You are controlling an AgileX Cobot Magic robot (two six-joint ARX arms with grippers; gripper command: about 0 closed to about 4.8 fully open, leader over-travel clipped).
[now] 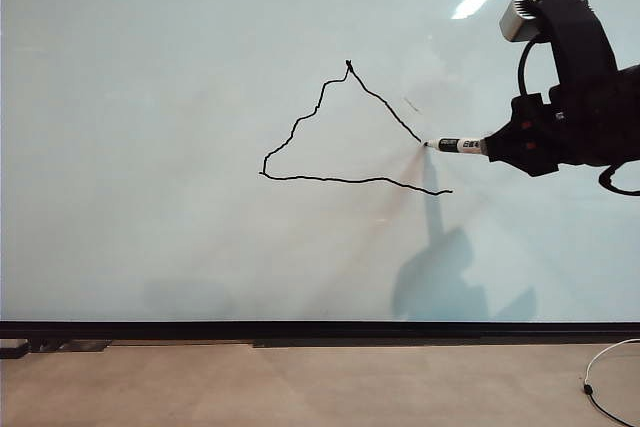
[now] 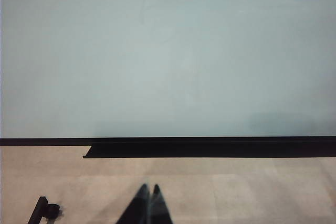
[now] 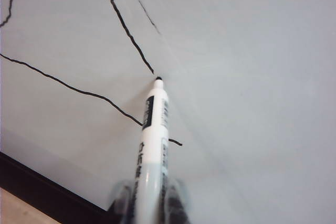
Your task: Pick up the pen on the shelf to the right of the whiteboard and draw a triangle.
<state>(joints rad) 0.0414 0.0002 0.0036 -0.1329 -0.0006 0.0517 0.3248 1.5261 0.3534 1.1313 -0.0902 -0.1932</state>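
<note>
Whiteboard [image 1: 150, 47] fills the far wall, the black triangle [image 1: 300, 178] drawn mid-board with its right side unclosed. Right hand [image 1: 497, 145] pinches the pen [image 1: 458, 145], tip just right of that line's end. Left hand [image 2: 149, 191], fingers pressed together, low over the desk [image 2: 252, 192].

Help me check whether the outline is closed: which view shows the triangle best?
Exterior view: the whole triangle shows, its right side unfinished near the pen. Right wrist view shows only partial lines; left wrist view shows none.
</note>
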